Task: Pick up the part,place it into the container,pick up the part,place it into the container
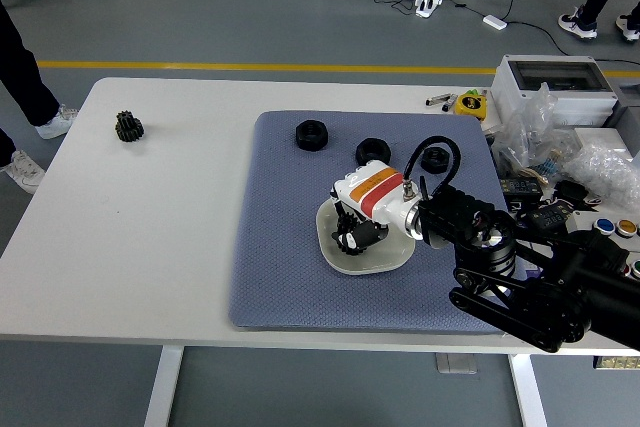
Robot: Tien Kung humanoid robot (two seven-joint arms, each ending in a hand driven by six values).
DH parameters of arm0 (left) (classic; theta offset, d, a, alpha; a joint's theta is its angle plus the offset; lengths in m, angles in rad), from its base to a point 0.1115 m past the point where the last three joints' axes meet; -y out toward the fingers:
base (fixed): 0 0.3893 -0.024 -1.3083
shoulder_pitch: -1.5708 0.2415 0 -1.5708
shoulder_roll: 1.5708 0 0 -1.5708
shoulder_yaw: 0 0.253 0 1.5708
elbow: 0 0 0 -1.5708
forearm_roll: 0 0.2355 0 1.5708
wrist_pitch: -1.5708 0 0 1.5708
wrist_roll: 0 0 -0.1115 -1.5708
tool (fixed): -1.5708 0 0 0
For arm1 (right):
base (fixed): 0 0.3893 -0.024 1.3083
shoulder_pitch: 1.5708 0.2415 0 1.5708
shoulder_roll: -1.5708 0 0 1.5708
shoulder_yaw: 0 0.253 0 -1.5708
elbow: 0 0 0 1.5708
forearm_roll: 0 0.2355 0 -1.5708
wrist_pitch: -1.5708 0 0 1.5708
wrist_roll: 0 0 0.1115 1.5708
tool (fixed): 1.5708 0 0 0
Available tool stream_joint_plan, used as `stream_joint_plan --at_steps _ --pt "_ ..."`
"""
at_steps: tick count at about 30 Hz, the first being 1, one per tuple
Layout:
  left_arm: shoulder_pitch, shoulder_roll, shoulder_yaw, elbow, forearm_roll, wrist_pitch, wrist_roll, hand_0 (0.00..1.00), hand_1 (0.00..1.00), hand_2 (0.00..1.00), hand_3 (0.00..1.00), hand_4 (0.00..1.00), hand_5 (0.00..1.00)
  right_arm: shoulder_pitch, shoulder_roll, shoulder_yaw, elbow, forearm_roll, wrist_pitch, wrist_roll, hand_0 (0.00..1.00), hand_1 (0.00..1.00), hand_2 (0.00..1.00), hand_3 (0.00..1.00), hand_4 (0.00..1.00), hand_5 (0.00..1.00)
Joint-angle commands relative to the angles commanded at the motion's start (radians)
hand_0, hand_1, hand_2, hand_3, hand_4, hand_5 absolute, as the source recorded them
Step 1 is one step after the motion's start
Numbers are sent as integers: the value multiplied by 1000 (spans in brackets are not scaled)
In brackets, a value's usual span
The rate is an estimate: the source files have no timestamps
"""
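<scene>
Robot hand: I see the right robot hand (352,232) down inside the white bowl (392,259), fingers curled around the black gear (350,240) lying in it; whether they truly pinch it I cannot tell.
Left arm: I have none in view.
Bowl: it sits on the blue mat (280,247), about midway between the mat's left and right edges, its near rim well inside the mat's front edge.
Loose parts: behind the bowl I count three black rings on the mat, one far-left (310,134), one directly behind the wrist (372,150), one far-right (435,158).
Stray gear: a second black gear (128,126) rests on the bare tabletop (140,237), well left of the bowl, near the far-left corner.
Open room: left of the bowl I have free mat, then wide bare tabletop.
Tight side: right of the bowl the forearm fills the space, and bags and boxes (560,137) crowd the tabletop's right edge.
</scene>
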Motion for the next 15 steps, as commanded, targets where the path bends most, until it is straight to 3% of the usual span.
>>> stream_joint_plan --at_steps 9,10,15 --pt "1 -2 -2 -1 6 -2 3 669 639 646 596 645 592 -6 1 -3 -18 13 7 9 16 198 336 461 776 311" --pt "1 -2 -4 -1 8 -3 4 669 641 646 596 645 591 -8 0 -2 -17 12 9 12 16 245 431 487 853 372" --pt "5 -2 -6 0 10 -4 4 669 641 646 596 645 591 -13 -2 0 -17 11 10 25 16 245 431 487 853 372"
